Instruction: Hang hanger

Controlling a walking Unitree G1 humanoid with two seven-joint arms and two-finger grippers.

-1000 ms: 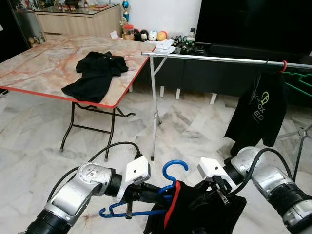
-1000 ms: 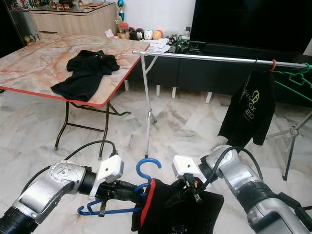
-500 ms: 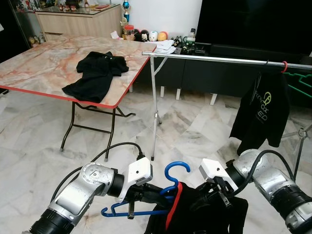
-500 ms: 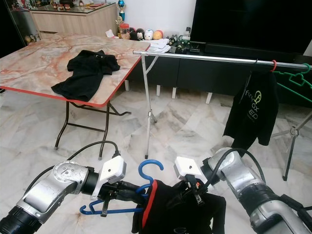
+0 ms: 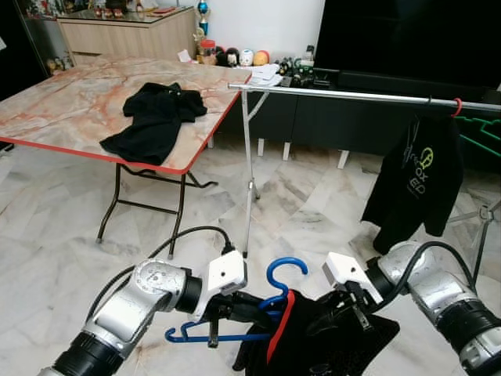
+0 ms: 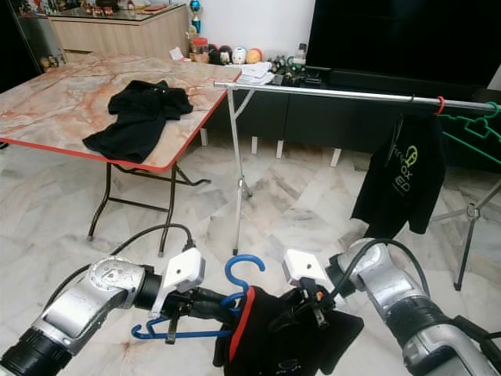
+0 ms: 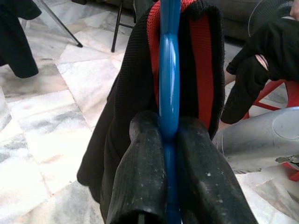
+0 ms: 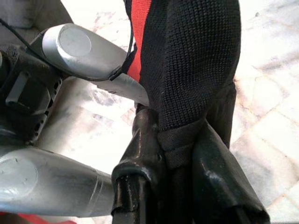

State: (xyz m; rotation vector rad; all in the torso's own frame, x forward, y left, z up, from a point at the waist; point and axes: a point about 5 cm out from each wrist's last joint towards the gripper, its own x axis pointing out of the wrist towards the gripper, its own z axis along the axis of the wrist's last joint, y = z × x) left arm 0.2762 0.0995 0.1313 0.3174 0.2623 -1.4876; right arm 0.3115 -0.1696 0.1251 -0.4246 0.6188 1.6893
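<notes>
The blue hanger point(image 5: 270, 301) sits low before me, my left hand point(image 7: 168, 140) clamped on its neck; my right hand point(image 8: 180, 149) pinches the black red-collared shirt point(image 5: 329, 341) draped over it.

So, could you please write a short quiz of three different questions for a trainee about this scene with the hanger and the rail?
1. True or false: the left end effector is shut on the blue hanger.
2. What does the right end effector grip? A) the metal rail B) the black garment with red lining C) the table
3. Fill in: a black T-shirt already hangs on the rail from a ____ hanger hook.

Key: 1 true; 2 B; 3 red.
</notes>
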